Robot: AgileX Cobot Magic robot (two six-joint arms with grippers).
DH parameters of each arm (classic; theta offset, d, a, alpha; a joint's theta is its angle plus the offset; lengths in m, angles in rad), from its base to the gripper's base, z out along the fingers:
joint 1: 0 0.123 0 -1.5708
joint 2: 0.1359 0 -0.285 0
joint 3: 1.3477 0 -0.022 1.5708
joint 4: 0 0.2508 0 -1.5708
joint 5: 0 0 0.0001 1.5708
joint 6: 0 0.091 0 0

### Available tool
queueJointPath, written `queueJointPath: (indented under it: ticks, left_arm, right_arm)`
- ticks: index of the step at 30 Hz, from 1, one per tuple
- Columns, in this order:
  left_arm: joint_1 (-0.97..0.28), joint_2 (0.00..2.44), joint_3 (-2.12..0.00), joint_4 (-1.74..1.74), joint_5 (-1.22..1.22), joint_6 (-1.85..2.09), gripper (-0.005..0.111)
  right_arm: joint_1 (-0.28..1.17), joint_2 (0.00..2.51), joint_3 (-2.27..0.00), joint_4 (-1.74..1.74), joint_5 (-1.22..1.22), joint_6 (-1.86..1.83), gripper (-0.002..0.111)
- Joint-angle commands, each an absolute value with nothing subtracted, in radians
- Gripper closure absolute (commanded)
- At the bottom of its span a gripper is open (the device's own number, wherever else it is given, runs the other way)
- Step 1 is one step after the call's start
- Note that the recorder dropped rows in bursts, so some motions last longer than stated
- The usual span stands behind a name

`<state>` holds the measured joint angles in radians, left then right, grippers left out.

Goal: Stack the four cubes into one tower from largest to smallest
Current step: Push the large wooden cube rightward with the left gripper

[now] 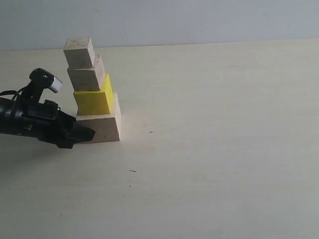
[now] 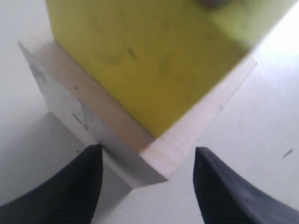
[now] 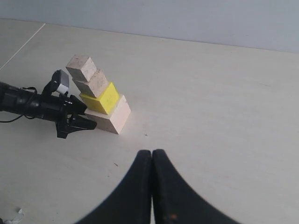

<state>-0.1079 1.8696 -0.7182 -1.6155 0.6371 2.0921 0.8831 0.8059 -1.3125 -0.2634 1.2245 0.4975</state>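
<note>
Tower (image 1: 92,92) of four cubes, stacked on bench (image 1: 224,164): wood base cube (image 1: 102,127), yellow (image 1: 93,101), brown (image 1: 87,78), pinkish top (image 1: 79,52). Left fingers (image 2: 70,186) wide, flanking base cube corner; right fingers (image 3: 135,186) pressed together.

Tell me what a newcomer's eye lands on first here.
The four-cube tower stands left in the exterior view, its bright yellow cube second from the bottom. The black left gripper sits at its base, jaws open on either side of a corner of the largest cube. The right gripper hangs shut, well away.
</note>
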Motion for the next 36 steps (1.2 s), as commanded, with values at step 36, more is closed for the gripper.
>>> queueJointPath:
  ticks: [36]
  left_arm:
    - [-0.173,1.948,-0.778,-1.744,0.639,2.060,0.050]
  right_arm:
    - [0.882,0.803,-1.308,-0.272,1.221,0.526,0.108]
